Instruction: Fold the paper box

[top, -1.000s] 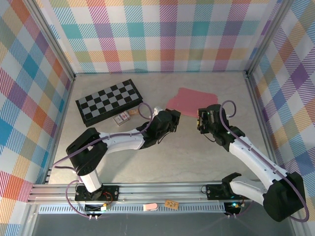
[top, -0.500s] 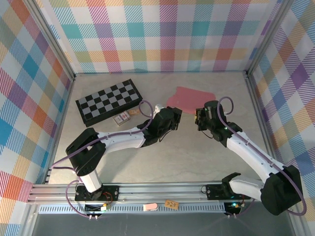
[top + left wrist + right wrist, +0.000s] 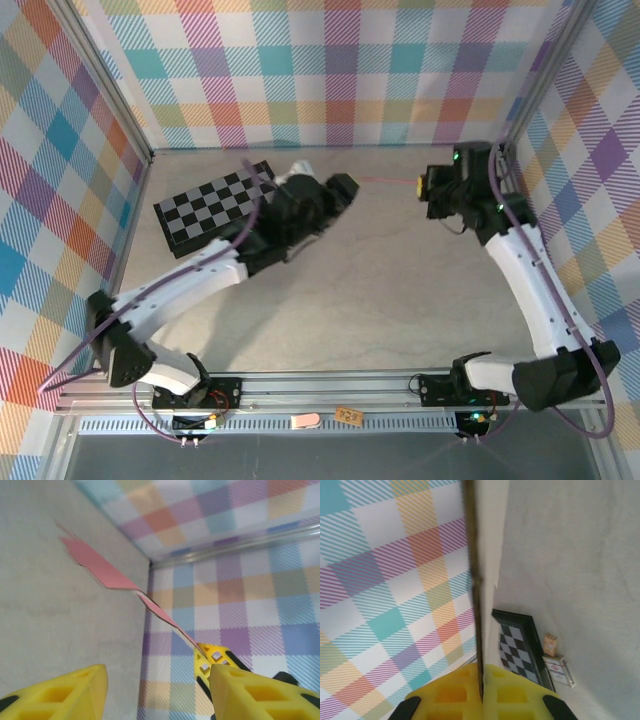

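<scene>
The paper box (image 3: 385, 180) hangs in the air at the back of the cell, a thin pink line seen edge-on from above. My right gripper (image 3: 428, 186) is shut on its right end. In the right wrist view the sheet (image 3: 487, 540) runs straight up from my clamped fingers (image 3: 455, 692), its pale reverse facing right. In the left wrist view the pink sheet (image 3: 97, 565) slants down to the right gripper's yellow fingers (image 3: 215, 660). My left gripper (image 3: 157, 695) is open with nothing between its jaws, just off the sheet's left end (image 3: 345, 188).
The black-and-white checkered board (image 3: 205, 205) lies at the back left, partly under my left arm. Two small card boxes (image 3: 559, 667) lie beside it (image 3: 520, 645). Plaid walls close in the back and both sides, close to both grippers.
Both arms rose and swung toward the back wall. The right gripper shut on the pink sheet and lifted it off the table. The left gripper went from shut to open.
</scene>
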